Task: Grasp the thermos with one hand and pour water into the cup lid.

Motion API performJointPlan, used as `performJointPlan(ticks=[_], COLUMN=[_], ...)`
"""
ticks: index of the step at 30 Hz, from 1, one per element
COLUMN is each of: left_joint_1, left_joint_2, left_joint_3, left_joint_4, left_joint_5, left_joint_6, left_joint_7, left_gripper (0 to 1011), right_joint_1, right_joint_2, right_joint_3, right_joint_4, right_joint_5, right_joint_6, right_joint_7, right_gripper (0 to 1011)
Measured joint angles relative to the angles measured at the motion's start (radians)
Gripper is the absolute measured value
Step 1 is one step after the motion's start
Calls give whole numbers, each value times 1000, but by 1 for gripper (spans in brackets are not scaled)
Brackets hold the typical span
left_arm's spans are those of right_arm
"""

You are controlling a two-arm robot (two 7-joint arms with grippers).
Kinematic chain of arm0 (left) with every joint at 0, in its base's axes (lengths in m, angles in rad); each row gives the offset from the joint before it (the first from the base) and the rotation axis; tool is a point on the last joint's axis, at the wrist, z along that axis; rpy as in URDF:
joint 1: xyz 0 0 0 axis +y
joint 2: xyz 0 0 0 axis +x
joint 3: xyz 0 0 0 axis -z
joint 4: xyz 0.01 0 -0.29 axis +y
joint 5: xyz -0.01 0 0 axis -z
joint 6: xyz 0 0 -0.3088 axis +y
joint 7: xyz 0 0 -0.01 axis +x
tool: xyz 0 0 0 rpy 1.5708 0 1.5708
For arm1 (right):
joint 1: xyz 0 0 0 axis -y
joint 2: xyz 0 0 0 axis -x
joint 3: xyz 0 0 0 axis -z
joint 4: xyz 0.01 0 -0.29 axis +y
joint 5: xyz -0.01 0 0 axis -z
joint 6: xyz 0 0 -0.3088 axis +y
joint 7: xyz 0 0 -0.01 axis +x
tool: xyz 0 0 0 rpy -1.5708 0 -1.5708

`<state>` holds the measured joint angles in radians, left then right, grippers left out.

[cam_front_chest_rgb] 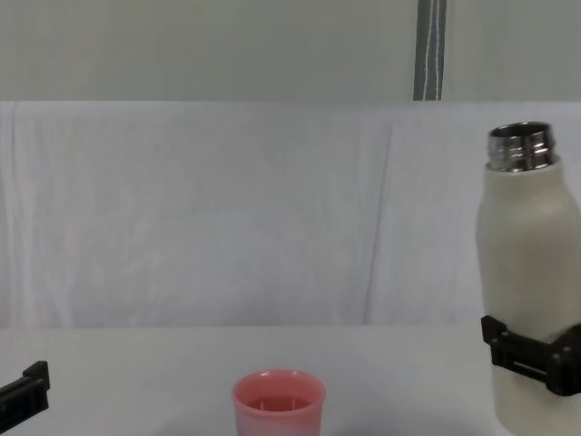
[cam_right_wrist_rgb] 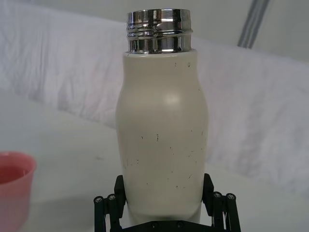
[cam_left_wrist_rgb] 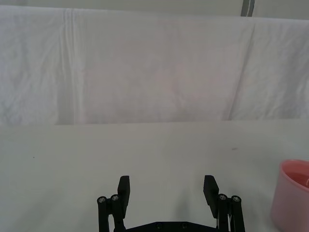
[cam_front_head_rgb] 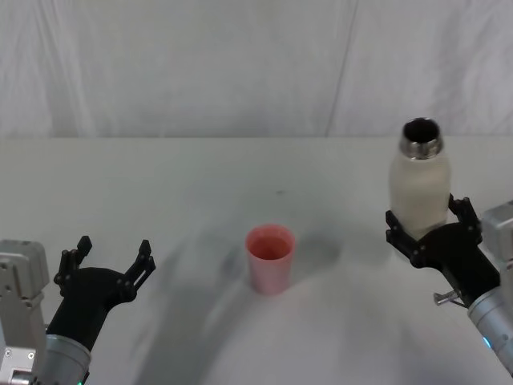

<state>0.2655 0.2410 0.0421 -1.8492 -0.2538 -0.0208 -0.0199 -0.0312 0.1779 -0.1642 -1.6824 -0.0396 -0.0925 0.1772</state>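
Head view: right gripper (cam_front_head_rgb: 422,227) at 3 o'clock, fingers snug around upright thermos (cam_front_head_rgb: 418,186). Cup lid (cam_front_head_rgb: 269,258) at center of desk (cam_front_head_rgb: 192,184). Left gripper (cam_front_head_rgb: 111,260) wide open, empty. Next: lower thermos, let go.

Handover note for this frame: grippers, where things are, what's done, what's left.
Right gripper: fingers on both sides of the thermos, low on its body; it stands upright, cap off.
Left gripper: open, idle above the table at the robot's left.
Cup lid: upright mid-table, between the arms, apart from the thermos.
Done: thermos gripped, water poured.
Left: lower it to the table, let go.
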Motion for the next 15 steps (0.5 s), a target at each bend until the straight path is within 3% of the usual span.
performJointPlan(ticks=[5, 15], left_joint_1=[0, 0], left_joint_2=[0, 0], left_joint_3=[0, 0], left_joint_4=[0, 0], left_joint_5=[0, 0], left_joint_6=[0, 0], left_joint_7=[0, 0], left_gripper=[1001, 1001], right_joint_1=[-8, -10], right_joint_2=[-21, -33], right_joint_3=[17, 24], right_joint_4=[0, 5], right_joint_5=[85, 185], right_joint_6=[8, 30], right_joint_7=[17, 36], right_gripper=[950, 950])
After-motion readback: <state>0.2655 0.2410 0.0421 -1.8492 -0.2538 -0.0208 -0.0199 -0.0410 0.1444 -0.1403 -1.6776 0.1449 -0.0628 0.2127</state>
